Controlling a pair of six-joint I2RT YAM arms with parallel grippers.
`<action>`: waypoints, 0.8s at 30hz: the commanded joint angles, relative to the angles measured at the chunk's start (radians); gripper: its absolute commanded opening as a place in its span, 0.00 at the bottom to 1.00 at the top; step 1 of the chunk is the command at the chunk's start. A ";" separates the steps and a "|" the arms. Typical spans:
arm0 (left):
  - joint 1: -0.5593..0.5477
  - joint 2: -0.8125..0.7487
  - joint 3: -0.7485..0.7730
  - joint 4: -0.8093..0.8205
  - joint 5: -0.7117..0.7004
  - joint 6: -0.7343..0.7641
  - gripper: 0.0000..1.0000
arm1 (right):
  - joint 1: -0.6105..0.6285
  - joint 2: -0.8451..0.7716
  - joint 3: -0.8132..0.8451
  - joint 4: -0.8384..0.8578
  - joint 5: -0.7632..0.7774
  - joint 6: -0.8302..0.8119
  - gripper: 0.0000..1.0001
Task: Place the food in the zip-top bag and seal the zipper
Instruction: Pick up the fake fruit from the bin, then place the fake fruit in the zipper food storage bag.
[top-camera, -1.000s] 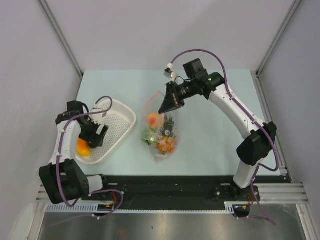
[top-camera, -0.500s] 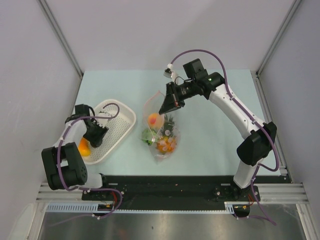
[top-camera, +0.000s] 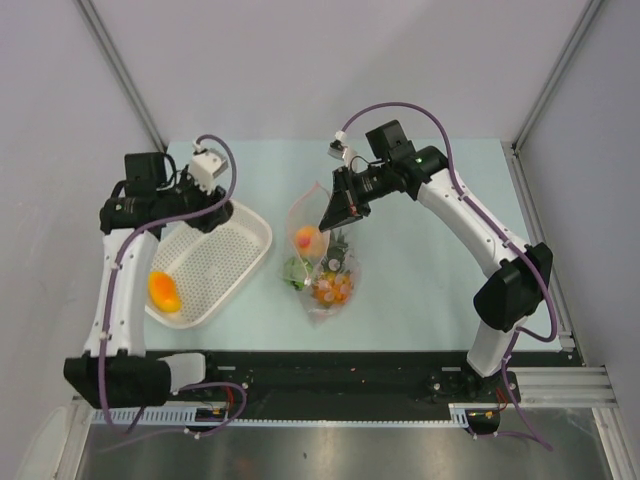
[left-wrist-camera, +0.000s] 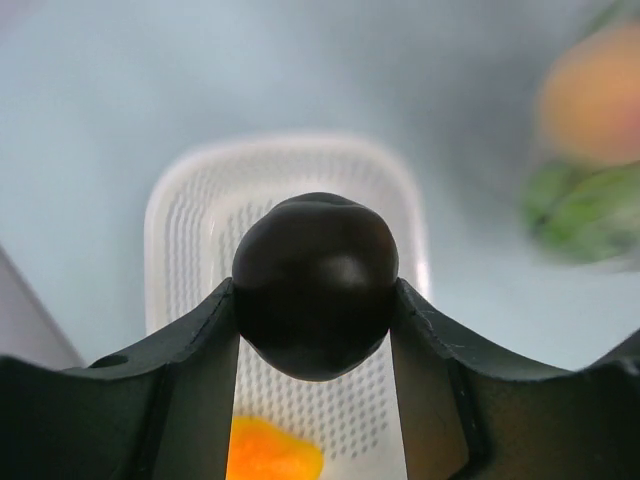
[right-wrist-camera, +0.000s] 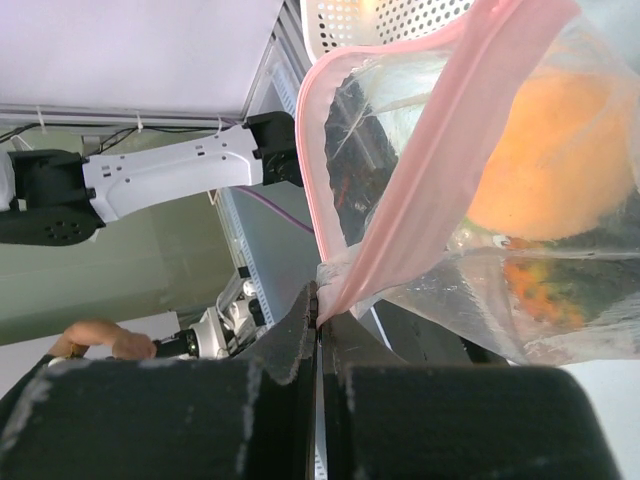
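Note:
My left gripper (left-wrist-camera: 315, 292) is shut on the dark brown fruit (left-wrist-camera: 315, 262), which shows as a dark rounded lump between both fingers. It hangs over the far end of the white basket (top-camera: 250, 250), where the left gripper (top-camera: 213, 214) shows from above. An orange-yellow fruit (top-camera: 163, 290) lies in the basket's near end. The clear zip-top bag (top-camera: 338, 300) lies at the table's middle, holding a peach-coloured fruit (top-camera: 306, 238), a green ball (top-camera: 293, 270) and the orange pineapple (top-camera: 332, 288). My right gripper (right-wrist-camera: 322, 300) is shut on the pink zipper (right-wrist-camera: 420, 180) and holds the mouth up.
The basket's rim (left-wrist-camera: 165, 215) lies below the left fingers, with the orange-yellow fruit (left-wrist-camera: 270, 452) in the basket's near end. The bag lies just right of the basket. Grey walls and slanted metal posts (top-camera: 120, 75) close in the table's sides and back.
My left gripper closed on the dark brown fruit in the basket, then rose and swung to the basket's far end. The right gripper and the bag have not moved.

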 joint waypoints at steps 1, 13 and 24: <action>-0.198 -0.107 0.129 0.009 0.236 -0.223 0.39 | -0.002 -0.023 0.003 0.009 0.002 -0.005 0.00; -0.612 -0.033 0.089 0.212 0.053 -0.430 0.42 | 0.013 -0.029 0.033 0.007 -0.014 -0.014 0.00; -0.635 0.070 0.147 0.218 -0.125 -0.497 0.64 | 0.022 -0.034 0.022 0.010 -0.071 -0.033 0.00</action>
